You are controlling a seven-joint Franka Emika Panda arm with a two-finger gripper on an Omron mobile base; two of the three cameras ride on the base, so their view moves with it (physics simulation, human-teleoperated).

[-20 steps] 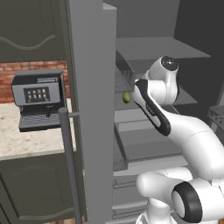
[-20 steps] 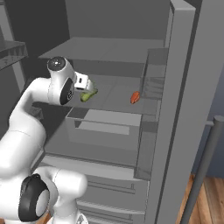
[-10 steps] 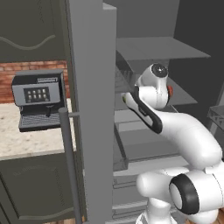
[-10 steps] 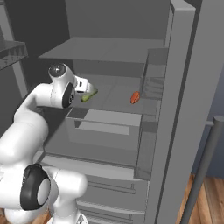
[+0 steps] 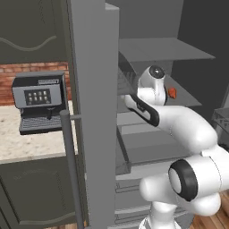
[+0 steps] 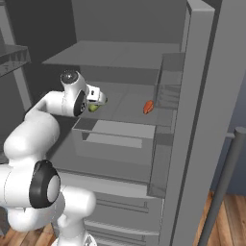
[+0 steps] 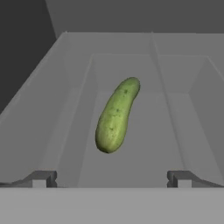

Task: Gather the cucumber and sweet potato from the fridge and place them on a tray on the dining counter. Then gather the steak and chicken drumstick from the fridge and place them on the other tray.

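Lying loose on the grey fridge shelf (image 7: 175, 144), the cucumber (image 7: 116, 115) runs slantwise ahead of the gripper (image 7: 111, 178), whose fingers stand wide apart with nothing between them. It looks firm, light and smooth-skinned, likely to roll or slip, so a hold across its thick middle seems safest. An orange-red item (image 6: 148, 106), perhaps the sweet potato, sits further along the shelf.

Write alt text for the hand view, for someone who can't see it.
A green cucumber lies on a grey fridge shelf, running slightly diagonally away from the camera. The open gripper sits short of it, its two dark fingertips spread wide on either side, touching nothing.
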